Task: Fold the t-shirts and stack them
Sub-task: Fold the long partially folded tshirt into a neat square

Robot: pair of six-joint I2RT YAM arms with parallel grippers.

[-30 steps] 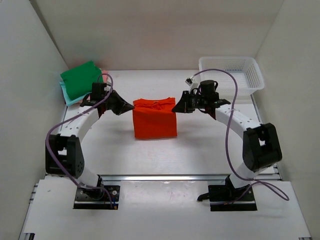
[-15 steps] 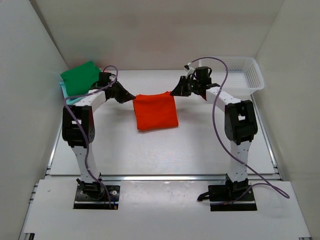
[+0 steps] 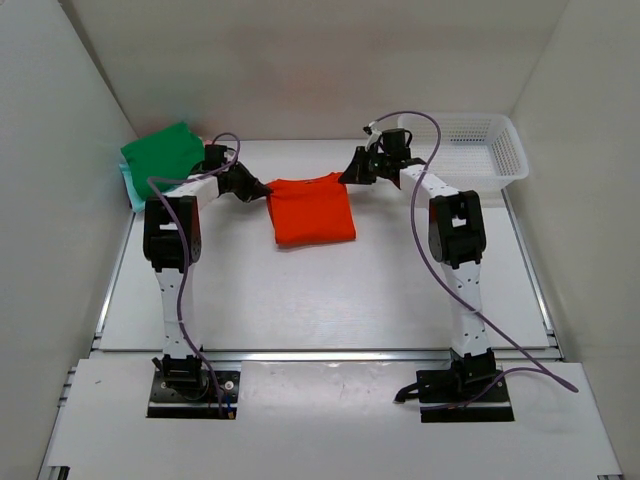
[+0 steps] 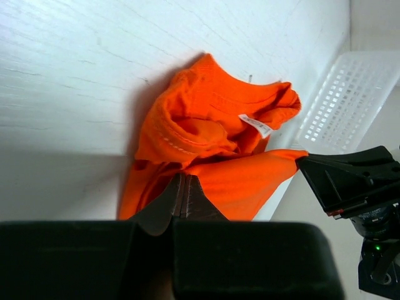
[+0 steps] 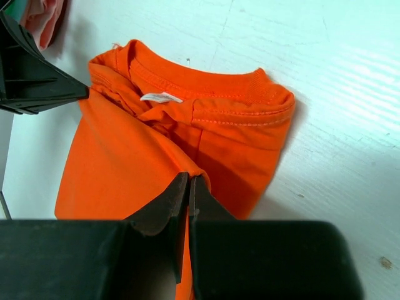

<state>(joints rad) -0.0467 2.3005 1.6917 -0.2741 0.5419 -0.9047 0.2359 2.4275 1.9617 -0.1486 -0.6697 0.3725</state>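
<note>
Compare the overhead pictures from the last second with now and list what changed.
Both arms stretched out, and the left gripper and right gripper, both shut on the bright orange cloth t-shirt, moved it toward the back wall. The folded green t-shirt and white plastic mesh basket stayed put.

One high camera, two wrist cameras.
The overhead view looks down toward 12 o'clock over the whole table (image 3: 300, 300); the wrist views sit close, facing each other across the orange shirt (image 3: 311, 210), which all three share.
</note>
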